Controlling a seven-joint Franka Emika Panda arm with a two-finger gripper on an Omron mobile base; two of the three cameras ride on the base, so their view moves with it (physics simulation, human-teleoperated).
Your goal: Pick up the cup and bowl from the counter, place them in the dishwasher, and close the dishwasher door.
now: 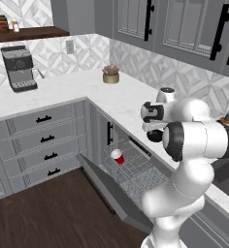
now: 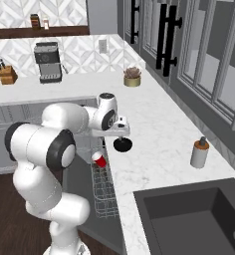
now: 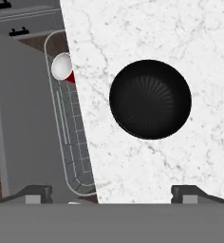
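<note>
So I'm working over the counter, white marble running beside the open dishwasher, whose door hangs dropped down with the wire rack pulled out. I judge the cup half done: the red cup already stands in that rack, near its far end. What's left is the black bowl, sitting upright on the counter close to the edge above the rack.

To do this pick well, I'd come straight down with one finger inside the bowl and one outside its wall, pinching the rim on the side nearest me rather than trying to span the whole dish. It's shallow, so I'd go low before squeezing, then lift clear of the counter edge before swinging toward the rack.

My arm is folded, elbow high, forearm reaching across the rack, wrist pointing straight down. The gripper hovers above the bowl, fingers spread wide and empty.
</note>
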